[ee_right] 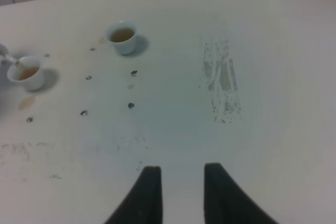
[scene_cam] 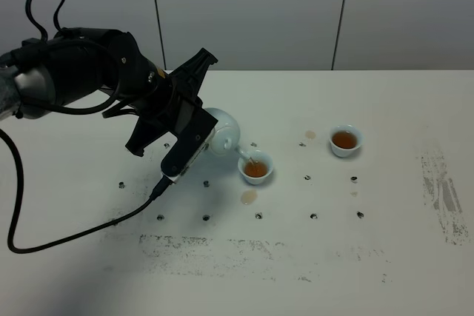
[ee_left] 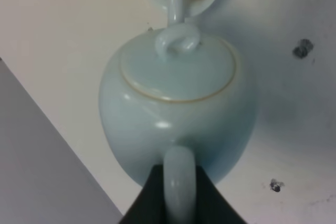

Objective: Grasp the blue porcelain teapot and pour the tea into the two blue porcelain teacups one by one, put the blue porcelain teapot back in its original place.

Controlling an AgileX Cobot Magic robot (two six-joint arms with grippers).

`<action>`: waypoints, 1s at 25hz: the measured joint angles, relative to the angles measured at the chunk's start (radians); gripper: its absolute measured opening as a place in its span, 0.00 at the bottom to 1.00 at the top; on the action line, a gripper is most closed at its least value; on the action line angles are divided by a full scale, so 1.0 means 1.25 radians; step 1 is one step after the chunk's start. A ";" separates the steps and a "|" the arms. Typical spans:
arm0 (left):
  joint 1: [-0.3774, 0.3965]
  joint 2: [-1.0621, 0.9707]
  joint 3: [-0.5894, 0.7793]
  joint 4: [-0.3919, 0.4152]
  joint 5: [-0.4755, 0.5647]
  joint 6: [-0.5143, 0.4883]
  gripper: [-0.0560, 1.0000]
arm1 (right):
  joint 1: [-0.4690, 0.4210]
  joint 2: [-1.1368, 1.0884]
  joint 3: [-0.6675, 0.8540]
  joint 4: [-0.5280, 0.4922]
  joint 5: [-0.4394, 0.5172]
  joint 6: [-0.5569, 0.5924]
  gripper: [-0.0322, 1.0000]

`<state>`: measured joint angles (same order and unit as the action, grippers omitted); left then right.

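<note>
Left tool [ee_left: 176, 198] is clamped on the teapot [ee_left: 178, 103] handle, tipped so the spout's over the cup [scene_cam: 255, 168] right ahead of it. So we're on the second pour, since the far cup [scene_cam: 345, 140] already looks filled. Next I'd guess: tilt it level without dripping, then set it back on the bench [scene_cam: 385, 257].

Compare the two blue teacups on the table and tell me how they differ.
In the high view, the left teacup sits under the spout of the blue porcelain teapot; the right teacup stands alone, away from the pot. The left teacup has a tea puddle beside it; the right teacup has only a faint stain nearby. Both are small, pale-blue, handleless, upright and hold amber tea.
</note>
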<state>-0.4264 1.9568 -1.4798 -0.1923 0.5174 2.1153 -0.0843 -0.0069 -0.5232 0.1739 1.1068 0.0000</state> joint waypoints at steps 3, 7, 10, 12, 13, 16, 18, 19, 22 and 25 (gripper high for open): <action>-0.002 0.000 0.000 0.007 0.000 0.000 0.15 | 0.000 0.000 0.000 0.000 0.000 0.000 0.24; -0.006 0.000 0.000 0.025 -0.001 0.000 0.15 | 0.000 0.000 0.000 0.000 0.000 0.000 0.24; -0.008 0.000 0.000 0.029 -0.001 0.000 0.15 | 0.000 0.000 0.000 0.000 0.000 0.000 0.24; -0.010 0.000 0.000 0.030 -0.002 0.000 0.15 | 0.000 0.000 0.000 0.000 0.000 0.000 0.24; -0.010 0.000 0.000 0.030 -0.003 0.000 0.15 | 0.000 0.000 0.000 0.000 0.000 0.000 0.24; -0.011 0.000 0.000 0.030 -0.006 0.000 0.15 | 0.000 0.000 0.000 0.000 0.000 0.000 0.24; -0.011 0.000 0.000 0.028 -0.006 0.000 0.15 | 0.000 0.000 0.000 0.000 0.000 0.000 0.24; -0.011 0.000 0.000 0.027 -0.006 0.000 0.15 | 0.000 0.000 0.000 0.000 0.000 0.000 0.24; -0.011 -0.001 0.000 -0.002 -0.006 0.000 0.15 | 0.000 0.000 0.000 0.000 0.000 0.000 0.24; -0.009 -0.003 0.000 -0.033 -0.006 0.000 0.15 | 0.000 0.000 0.000 0.000 0.000 0.000 0.24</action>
<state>-0.4382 1.9528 -1.4798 -0.2336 0.5097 2.1153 -0.0843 -0.0069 -0.5232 0.1739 1.1068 0.0000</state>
